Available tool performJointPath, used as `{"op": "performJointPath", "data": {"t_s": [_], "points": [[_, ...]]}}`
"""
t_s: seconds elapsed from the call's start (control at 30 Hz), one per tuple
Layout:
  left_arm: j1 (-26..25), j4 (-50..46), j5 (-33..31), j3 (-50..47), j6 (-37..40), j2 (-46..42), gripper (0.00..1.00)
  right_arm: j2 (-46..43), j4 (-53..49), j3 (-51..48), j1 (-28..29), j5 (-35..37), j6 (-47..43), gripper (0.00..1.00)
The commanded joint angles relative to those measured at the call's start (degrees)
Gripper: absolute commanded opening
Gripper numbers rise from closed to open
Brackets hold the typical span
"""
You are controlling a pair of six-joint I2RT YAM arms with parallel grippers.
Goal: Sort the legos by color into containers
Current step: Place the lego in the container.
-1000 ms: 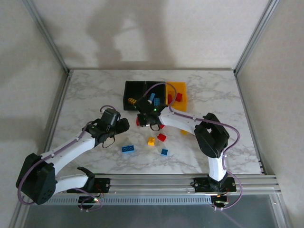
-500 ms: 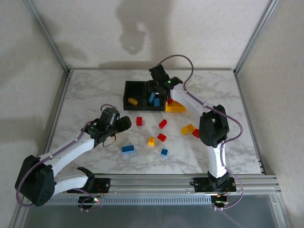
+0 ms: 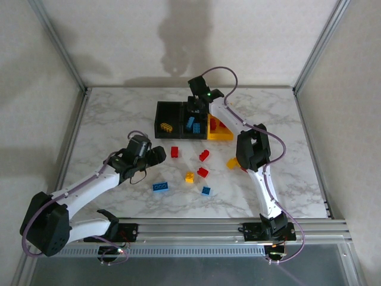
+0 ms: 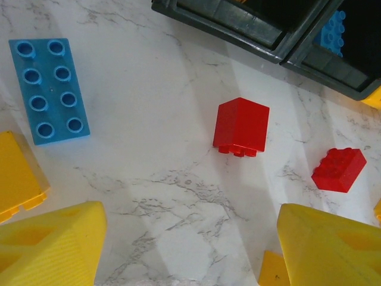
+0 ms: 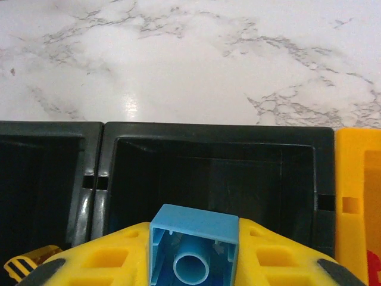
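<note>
Clamps a blue lego (image 5: 194,238) between the right fingers (image 5: 89,262), just over the middle black container (image 5: 208,126). Holds the left fingers (image 4: 53,244) apart above the tabletop (image 4: 149,155), near a red lego (image 4: 241,126) and a blue eight-stud lego (image 4: 49,89).

Soft overhead light, blurred shadow on back wall (image 3: 184,36), glare on marble tabletop (image 5: 128,107), focus sharp

In the right wrist view, the blue lego (image 5: 194,250) is cut off by the bottom edge, and its sides are covered by the fingers (image 5: 101,262) of the right end effector (image 5: 194,229). The yellow-orange container (image 5: 357,196) is cropped at the right. In the left wrist view, a yellow lego (image 4: 16,173) is cut by the left edge. From above, a yellow-orange lego (image 3: 232,162) toward the right edge of the bench (image 3: 297,179) is partly hidden by the right arm (image 3: 253,152).
</note>
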Motion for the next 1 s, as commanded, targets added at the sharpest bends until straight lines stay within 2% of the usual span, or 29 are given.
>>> {"op": "performJointPath", "data": {"t_s": [0.0, 0.43, 0.77, 0.97], "points": [[-0.34, 0.85, 0.53, 1.18, 0.31, 0.69, 0.76, 1.73, -0.06, 0.88, 0.05, -1.44, -0.35, 0.31], [-0.34, 1.21, 0.79, 2.13, 0.75, 3.24, 0.76, 4.34, 0.82, 1.98, 0.03, -2.56, -0.63, 0.34], [-0.34, 1.21, 0.44, 2.39, 0.76, 3.91, 0.76, 2.64, 1.19, 2.55, 0.26, -2.76, -0.24, 0.5], [-0.34, 0.74, 0.11, 2.59, 0.4, 3.1, 0.76, -1.41, 1.61, 0.67, 0.86, -1.41, -0.93, 0.51]]}}
